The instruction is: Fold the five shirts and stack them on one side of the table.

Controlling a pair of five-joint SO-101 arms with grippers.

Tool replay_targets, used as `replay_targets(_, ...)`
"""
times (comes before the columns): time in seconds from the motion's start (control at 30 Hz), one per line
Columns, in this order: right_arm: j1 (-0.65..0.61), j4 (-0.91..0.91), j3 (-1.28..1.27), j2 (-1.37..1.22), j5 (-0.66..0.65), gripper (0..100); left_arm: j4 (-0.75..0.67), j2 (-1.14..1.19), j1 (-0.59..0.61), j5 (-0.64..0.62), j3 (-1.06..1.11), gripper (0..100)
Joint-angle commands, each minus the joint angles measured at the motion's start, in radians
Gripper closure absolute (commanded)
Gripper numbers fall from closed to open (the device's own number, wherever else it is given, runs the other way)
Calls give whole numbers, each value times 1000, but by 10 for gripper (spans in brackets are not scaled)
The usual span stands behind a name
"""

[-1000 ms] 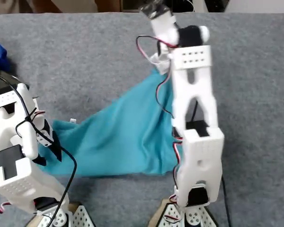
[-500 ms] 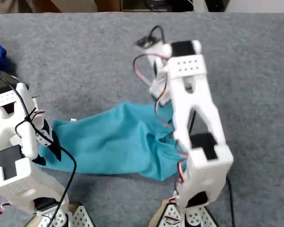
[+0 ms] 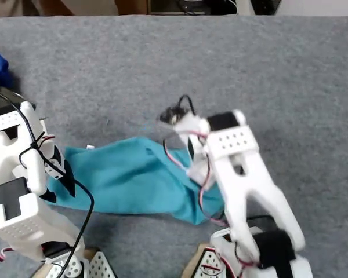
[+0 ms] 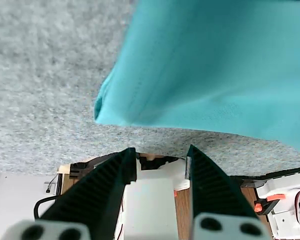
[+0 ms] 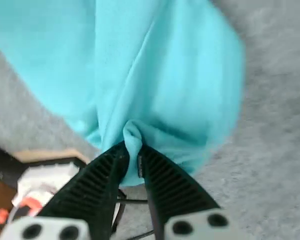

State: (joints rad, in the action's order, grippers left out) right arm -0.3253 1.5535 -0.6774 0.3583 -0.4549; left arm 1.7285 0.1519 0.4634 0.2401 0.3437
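My right gripper (image 5: 133,147) is clamped on a raised fold of the soft teal cloth shirt (image 3: 127,179), which lies crumpled on the grey felt table (image 3: 93,69), while my left gripper (image 4: 160,156) hangs spread apart beside its edge.

No writing, number or sign can be read anywhere. The small white tag (image 3: 90,148) on the teal shirt (image 3: 127,179) is too tiny to make out.
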Motion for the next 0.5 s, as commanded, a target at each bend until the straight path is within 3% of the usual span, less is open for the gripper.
replay_targets(0.0, -12, -14, -111, 143, -121, 975, 15, -7, -3, 5, -41, 825)
replay_targets(0.13, -10, -5, -147, 275, -267, 965, 15, -7, -3, 5, -41, 825)
replay_targets(0.47, -10, 107, -108, 639, -512, 783, 15, -7, -5, 5, -41, 825)
